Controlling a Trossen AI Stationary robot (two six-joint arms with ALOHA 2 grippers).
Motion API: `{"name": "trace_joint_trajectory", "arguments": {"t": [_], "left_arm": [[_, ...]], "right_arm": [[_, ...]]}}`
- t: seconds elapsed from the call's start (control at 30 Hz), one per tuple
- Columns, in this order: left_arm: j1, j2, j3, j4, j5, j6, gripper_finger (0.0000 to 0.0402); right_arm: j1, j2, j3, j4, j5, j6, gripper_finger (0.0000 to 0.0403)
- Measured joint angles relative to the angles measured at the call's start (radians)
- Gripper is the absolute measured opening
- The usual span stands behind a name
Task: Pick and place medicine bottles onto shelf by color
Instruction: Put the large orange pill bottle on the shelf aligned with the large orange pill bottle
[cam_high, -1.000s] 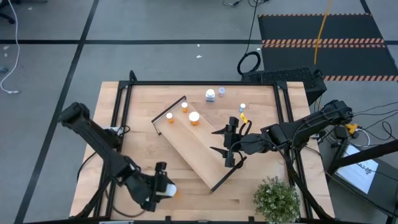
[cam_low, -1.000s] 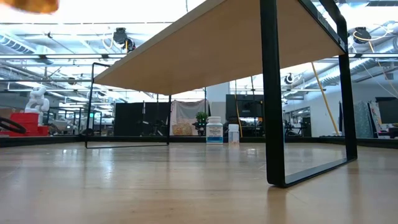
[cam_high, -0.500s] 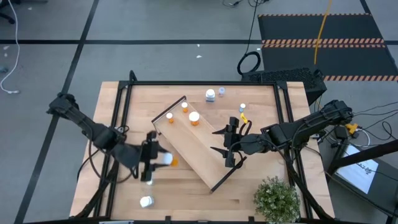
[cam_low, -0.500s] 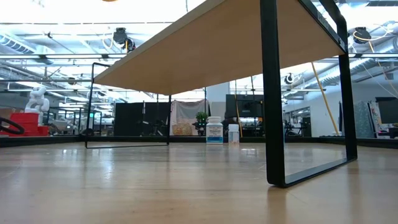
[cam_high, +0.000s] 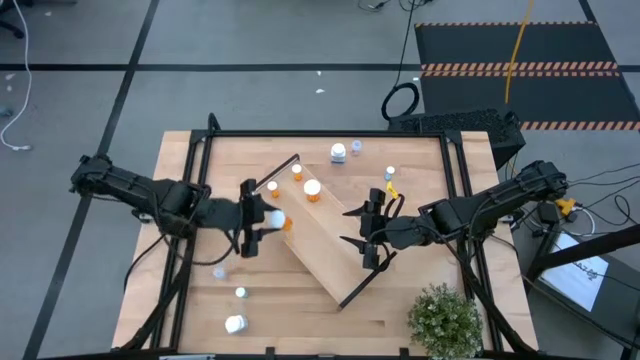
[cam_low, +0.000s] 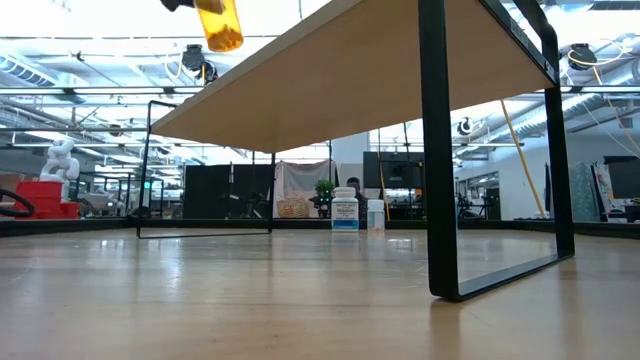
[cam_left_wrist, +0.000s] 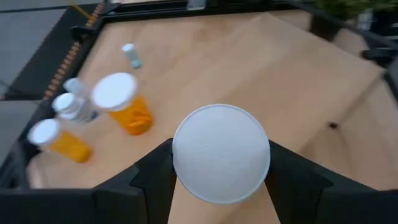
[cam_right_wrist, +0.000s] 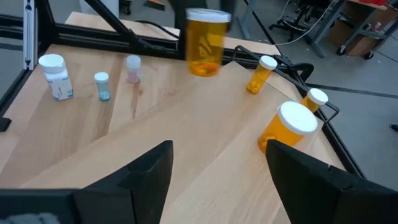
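My left gripper (cam_high: 254, 216) is shut on an orange medicine bottle with a white cap (cam_high: 277, 219), above the left end of the shelf (cam_high: 325, 250). The shelf is a long light-wood board on dark metal legs that stands slantwise on the table. The held bottle also shows in the right wrist view (cam_right_wrist: 207, 38) and the low view (cam_low: 219, 22). Three orange bottles (cam_high: 313, 190) stand on the shelf's far left end. My right gripper (cam_high: 362, 240) is open and empty above the shelf's right half. My left gripper pinches the orange bottle at its capped top end (cam_left_wrist: 221, 152) between its two fingers (cam_left_wrist: 154, 177), one on each side. The fingers come from above. The bottle hangs about upright below them, cap up, clear of the shelf (cam_right_wrist: 205, 46).
A white bottle (cam_high: 338, 153) and small pale ones (cam_high: 357, 147) (cam_high: 389, 173) stand on the table beyond the shelf. Three more (cam_high: 240, 292) (cam_high: 234, 323) stand near the front left. A green plant (cam_high: 445, 320) stands at the front right. A dark frame (cam_high: 330, 133) rings the table.
My left gripper has carried the orange bottle from near the table's front left edge toward the far edge, up over the shelf's left end. The bottle stays held and clear of the table.
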Motion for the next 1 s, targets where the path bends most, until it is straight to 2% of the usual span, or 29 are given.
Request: {"name": "trace_joint_trajectory", "arguments": {"t": [0.2, 0.43, 0.77, 1.0], "left_arm": [[0.121, 0.005, 0.000, -0.019, 0.026, 0.013, 0.0230], [0.218, 0.045, 0.000, -0.022, 0.107, -0.005, 0.0214], [0.263, 0.137, 0.000, -0.025, 0.165, -0.007, 0.0233], [0.263, 0.160, 0.001, -0.018, 0.193, -0.007, 0.0219]], "right_arm": [[-0.003, 0.000, -0.040, 0.007, 0.002, -0.003, 0.0254], [-0.014, 0.000, -0.046, 0.029, 0.003, -0.003, 0.0254], [-0.014, 0.000, -0.046, 0.054, 0.003, -0.008, 0.0254], [-0.014, 0.000, -0.046, 0.054, 0.003, -0.008, 0.0254]]}}
